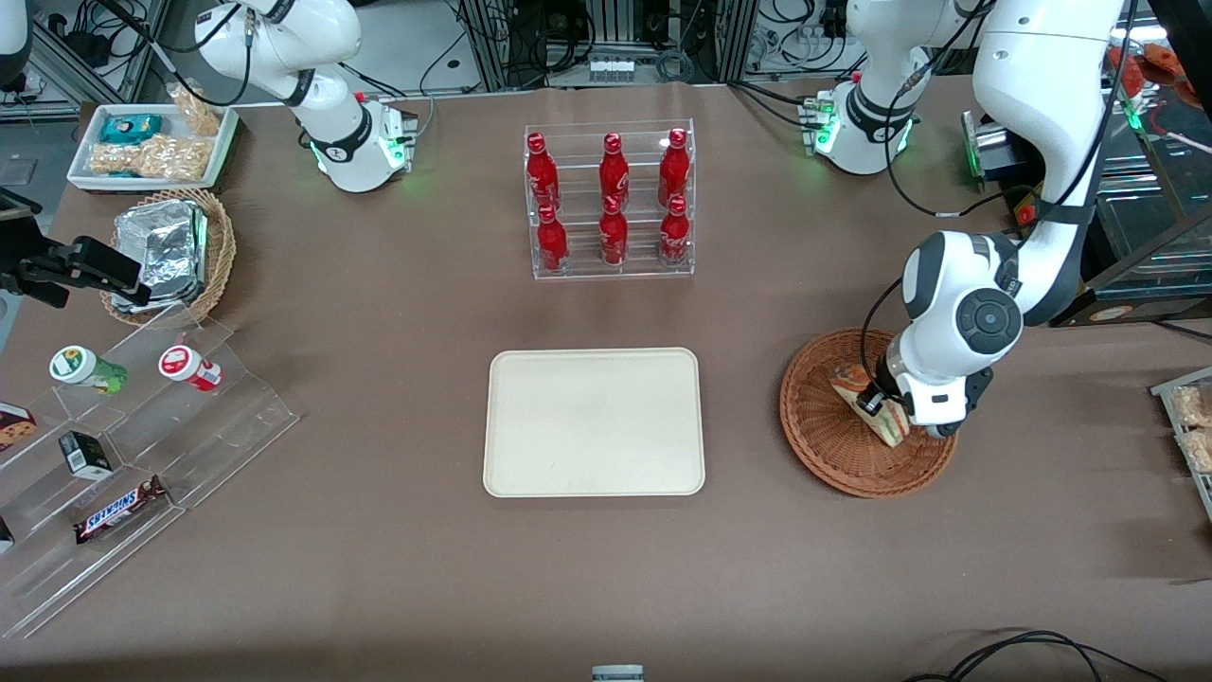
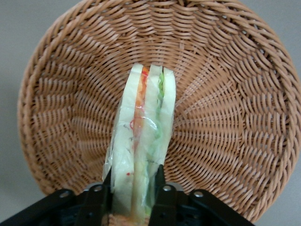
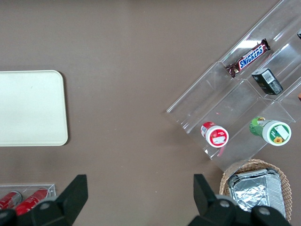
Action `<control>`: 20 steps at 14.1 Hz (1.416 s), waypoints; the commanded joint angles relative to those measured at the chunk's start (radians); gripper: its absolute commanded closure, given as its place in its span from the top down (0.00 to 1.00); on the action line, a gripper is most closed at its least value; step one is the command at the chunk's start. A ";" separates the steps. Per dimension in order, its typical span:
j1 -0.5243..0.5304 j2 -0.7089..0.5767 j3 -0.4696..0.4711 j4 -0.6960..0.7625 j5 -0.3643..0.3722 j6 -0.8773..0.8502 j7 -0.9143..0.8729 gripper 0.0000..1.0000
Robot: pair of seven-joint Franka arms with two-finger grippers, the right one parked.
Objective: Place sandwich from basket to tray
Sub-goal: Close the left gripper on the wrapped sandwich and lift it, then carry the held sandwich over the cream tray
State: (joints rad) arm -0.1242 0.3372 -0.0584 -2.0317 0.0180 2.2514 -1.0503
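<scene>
Brown table (image 1: 379, 568): working surface, carrying all items listed. Basket (image 1: 824, 445): round, shallow, reddish-brown wicker, toward the working arm's end of the table, beside the tray and well apart from it. Sandwich (image 1: 876, 403): triangular wedge in clear wrap, pale bread with orange-red and green filling, inside the basket, standing on edge with its layers upright in the wrist view (image 2: 143, 141). End effector (image 1: 885, 409): lowered into the basket over the sandwich; its two black fingers (image 2: 162, 195) sit one on each flat bread face, clamped on the wedge; whether the sandwich rests on the wicker floor or is lifted off it cannot be told. Tray (image 1: 594, 421): flat, cream-beige, rectangular with rounded corners, at the middle of the table, nothing on it. Clear acrylic rack (image 1: 611, 199): six red bottles in two rows, farther from the front camera than the tray. Toward the parked arm's end: tan wicker basket (image 1: 220, 256) with foil packs, white tray (image 1: 151, 142) of snack packets, stepped clear display (image 1: 123, 455) holding two small lidded cups, a dark carton and a Snickers bar (image 1: 120, 509)
</scene>
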 commanded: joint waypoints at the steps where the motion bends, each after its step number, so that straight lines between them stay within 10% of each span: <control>1: -0.012 -0.009 -0.001 0.170 0.014 -0.261 -0.002 0.08; 20: -0.474 0.465 -0.057 0.843 -0.041 -0.198 0.285 0.08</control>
State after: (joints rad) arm -0.5553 0.7174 -0.1189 -1.2893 -0.0164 2.0292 -0.7887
